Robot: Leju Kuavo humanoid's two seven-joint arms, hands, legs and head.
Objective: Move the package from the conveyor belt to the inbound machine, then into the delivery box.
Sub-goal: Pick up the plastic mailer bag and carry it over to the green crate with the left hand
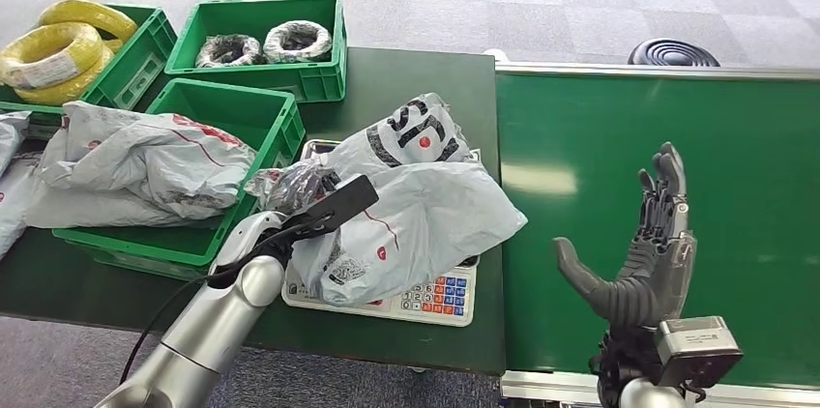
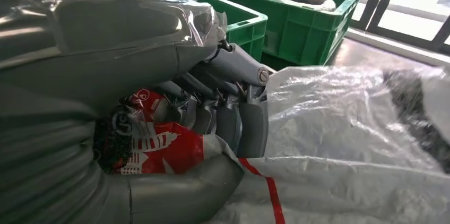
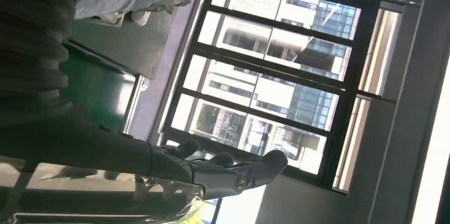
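The head view is evenly and brightly lit from above and sharp throughout, with a pale patch of glare on the green conveyor belt. In the left wrist view, daylight from far windows blows out to white, and sheen streaks the grey package. The right wrist view is strongly backlit by a bright window, leaving the right hand a dim silhouette.
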